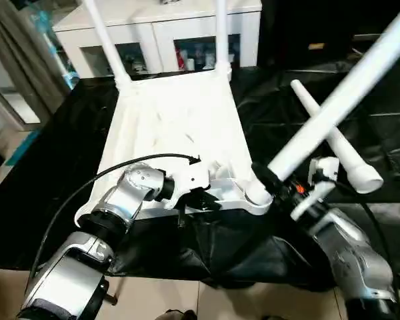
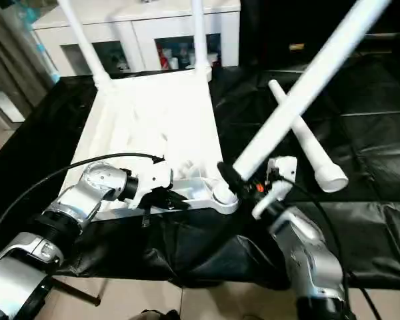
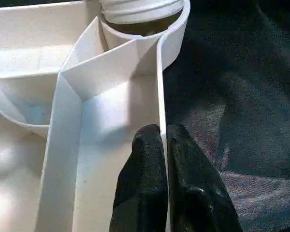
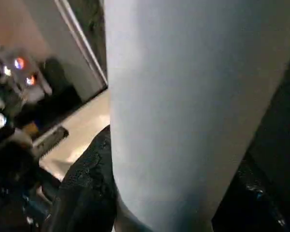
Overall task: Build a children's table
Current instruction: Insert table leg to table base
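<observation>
Gripping the tilted leg (image 1: pixel 333 110) at the corner socket (image 1: pixel 257 195), your right claw (image 1: pixel 270 179) held firm; left claw (image 3: pixel 163 159) pinched the tabletop rim (image 3: pixel 160 96)

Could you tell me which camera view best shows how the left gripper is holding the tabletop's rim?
The left wrist view: the left gripper is shut on the thin upright rim of the tabletop, one black finger on each side, near the corner socket. The two eye views show that gripper at the near edge, its fingertips hard to make out.
</observation>
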You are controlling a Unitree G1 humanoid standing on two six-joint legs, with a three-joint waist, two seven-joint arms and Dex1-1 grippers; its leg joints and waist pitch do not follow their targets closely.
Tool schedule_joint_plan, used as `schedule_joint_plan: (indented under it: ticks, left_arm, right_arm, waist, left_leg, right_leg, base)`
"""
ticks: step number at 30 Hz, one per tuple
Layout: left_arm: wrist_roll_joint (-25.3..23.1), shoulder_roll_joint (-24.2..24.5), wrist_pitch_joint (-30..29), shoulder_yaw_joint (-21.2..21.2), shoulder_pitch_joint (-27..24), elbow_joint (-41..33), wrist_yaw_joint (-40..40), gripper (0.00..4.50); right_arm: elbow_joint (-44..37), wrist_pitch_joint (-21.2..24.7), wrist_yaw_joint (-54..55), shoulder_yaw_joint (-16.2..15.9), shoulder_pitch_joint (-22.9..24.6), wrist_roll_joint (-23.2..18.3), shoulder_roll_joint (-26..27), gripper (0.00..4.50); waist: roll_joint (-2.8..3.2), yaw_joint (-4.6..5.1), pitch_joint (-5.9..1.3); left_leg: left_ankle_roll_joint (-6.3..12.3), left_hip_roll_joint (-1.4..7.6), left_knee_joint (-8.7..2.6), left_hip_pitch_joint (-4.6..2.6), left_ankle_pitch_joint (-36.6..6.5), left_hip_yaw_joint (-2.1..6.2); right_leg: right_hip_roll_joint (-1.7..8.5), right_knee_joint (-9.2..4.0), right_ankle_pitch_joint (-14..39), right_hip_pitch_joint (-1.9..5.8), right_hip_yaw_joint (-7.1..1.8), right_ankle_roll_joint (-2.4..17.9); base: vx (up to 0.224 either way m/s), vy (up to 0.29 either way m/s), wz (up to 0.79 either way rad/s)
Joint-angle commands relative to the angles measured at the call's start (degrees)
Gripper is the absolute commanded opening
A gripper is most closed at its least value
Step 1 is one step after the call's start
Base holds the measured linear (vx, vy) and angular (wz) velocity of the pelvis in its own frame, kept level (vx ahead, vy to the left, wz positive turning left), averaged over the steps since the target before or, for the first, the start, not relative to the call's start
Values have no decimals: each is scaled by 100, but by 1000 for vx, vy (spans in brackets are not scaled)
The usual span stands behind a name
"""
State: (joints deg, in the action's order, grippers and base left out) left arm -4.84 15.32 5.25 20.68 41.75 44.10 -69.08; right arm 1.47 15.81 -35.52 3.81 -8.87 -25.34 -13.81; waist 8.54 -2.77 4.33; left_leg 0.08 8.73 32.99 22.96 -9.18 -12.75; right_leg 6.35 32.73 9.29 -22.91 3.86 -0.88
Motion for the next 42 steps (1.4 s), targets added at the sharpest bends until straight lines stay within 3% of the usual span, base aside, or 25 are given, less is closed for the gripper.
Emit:
schedule_joint_plan:
  ticks: [1, 6, 7, 9, 10, 12, 13, 15, 16, 17, 18, 19, 20, 25, 30, 33, 38, 40, 42]
  left_arm:
    - [-203, 86, 44, 104, 126, 102, 12, 0]
    - [-190, 121, 70, 99, 113, 95, -22, 0]
    - [-186, 135, 95, 104, 109, 86, -52, 0]
    - [-183, 147, 116, 110, 105, 76, -79, 0]
    - [-175, 163, 120, 114, 90, 42, -104, 0]
    - [-162, 171, 110, 119, 70, -4, -133, 0]
    - [-150, 177, 103, 123, 54, -38, -163, 0]
    - [-116, 179, 113, 137, 34, -78, -256, 0]
    - [-115, 179, 115, 138, 34, -79, -260, 0]
    - [-106, 183, 124, 150, 35, -88, -310, 0]
    - [-107, 181, 122, 154, 36, -92, -316, 0]
    - [-104, 183, 124, 156, 40, -95, -329, 0]
    - [-94, 189, 128, 162, 52, -104, -366, 0]
    - [-97, 218, 183, 193, 101, -102, -466, 0]
    - [-82, 219, 258, 192, 133, -102, -564, 0]
    - [-66, 196, 286, 173, 172, -78, -583, 0]
    - [-21, 153, 322, 140, 218, -53, -566, 0]
    - [-9, 156, 324, 134, 200, -78, -587, 0]
    - [2, 160, 312, 132, 184, -102, -610, 0]
  right_arm:
    - [178, 152, 22, -157, 192, 395, -140, 193]
    - [129, 255, -12, -381, 25, 689, -480, 193]
    - [155, 262, -43, -457, -51, 766, -551, 193]
    - [180, 273, -83, -547, -130, 835, -622, 193]
    - [239, 303, -212, -696, -285, 922, -729, 193]
    - [295, 337, -359, -802, -405, 944, -800, 193]
    - [334, 368, -464, -863, -476, 937, -836, 193]
    - [422, 420, -747, -1053, -602, 958, -950, 193]
    - [424, 422, -758, -1060, -605, 959, -955, 193]
    - [467, 432, -948, -1163, -648, 972, -1035, 193]
    - [488, 422, -1015, -1195, -661, 970, -1068, 193]
    - [514, 409, -1071, -1208, -675, 962, -1085, 193]
    - [597, 371, -1233, -1245, -716, 939, -1134, 193]
    - [871, 227, -1703, -1308, -802, 874, -1276, 193]
    - [1011, 90, -1911, -1280, -767, 823, -1297, 193]
    - [1054, -42, -1976, -1227, -702, 776, -1254, 193]
    - [1208, -501, -1997, -1084, -528, 742, -1087, 193]
    - [1210, -571, -2022, -1062, -467, 705, -1039, 193]
    - [1210, -547, -1996, -1019, -429, 656, -995, 193]
  waist:
    - [-123, 36, -352]
    - [-150, 18, -339]
    - [-191, 25, -334]
    - [-171, 28, -330]
    - [-254, 32, -325]
    - [-222, 42, -313]
    - [-261, 45, -317]
    - [-289, 59, -307]
    - [-302, 62, -310]
    - [-362, 68, -299]
    - [-324, 54, -316]
    - [-324, 55, -319]
    - [-374, 56, -327]
    - [-419, 40, -312]
    - [-424, 6, -302]
    - [-383, -1, -276]
    - [-392, 1, -260]
    - [-357, -8, -236]
    - [-376, -2, -234]
  left_leg:
    - [51, 429, -488, -189, -2439, 310]
    - [111, 431, -479, -186, -2334, 319]
    - [121, 430, -481, -177, -2331, 314]
    - [120, 427, -473, -187, -2350, 312]
    - [141, 423, -467, -182, -2325, 312]
    - [152, 427, -469, -169, -2281, 322]
    - [156, 430, -461, -195, -2314, 313]
    - [171, 434, -467, -171, -2269, 318]
    - [180, 436, -463, -174, -2240, 318]
    - [195, 442, -468, -178, -2238, 302]
    - [184, 456, -464, -196, -2194, 302]
    - [179, 460, -470, -190, -2177, 304]
    - [180, 466, -475, -175, -2147, 303]
    - [239, 467, -462, -180, -2108, 269]
    - [302, 474, -459, -175, -2019, 261]
    - [235, 481, -478, -187, -2161, 269]
    - [153, 482, -498, -191, -2374, 275]
    - [139, 487, -510, -196, -2441, 286]
    - [109, 490, -521, -206, -2534, 288]
  right_leg:
    - [333, -487, 2465, 113, -228, 997]
    - [337, -492, 2668, 115, -229, 942]
    - [329, -498, 2682, 119, -227, 931]
    - [334, -502, 2754, 108, -232, 918]
    - [341, -509, 2834, 106, -234, 905]
    - [344, -506, 2922, 114, -231, 878]
    - [342, -522, 2961, 93, -237, 875]
    - [341, -512, 2935, 107, -237, 891]
    - [340, -504, 2874, 108, -241, 902]
    - [331, -520, 2860, 93, -246, 907]
    - [334, -493, 2668, 91, -257, 980]
    - [326, -482, 2558, 100, -254, 1010]
    - [317, -446, 2324, 116, -251, 1091]
    - [326, -416, 1915, 124, -262, 1311]
    - [322, -406, 1779, 144, -261, 1371]
    - [323, -417, 1889, 130, -261, 1365]
    - [324, -431, 1891, 129, -262, 1372]
    - [332, -439, 1986, 116, -264, 1355]
    - [324, -450, 2071, 114, -264, 1330]
  base:
    - [0, 0, 0]
    - [0, 0, 0]
    - [0, 0, 0]
    - [0, 0, 0]
    - [0, 0, 0]
    - [0, 0, 0]
    - [0, 0, 0]
    - [0, 0, 0]
    - [0, 0, 0]
    - [0, 0, 0]
    - [0, 0, 0]
    - [0, 0, 0]
    - [0, 0, 0]
    - [0, 0, 0]
    - [0, 0, 0]
    - [0, 0, 0]
    - [0, 0, 0]
    - [0, 0, 0]
    - [0, 0, 0]
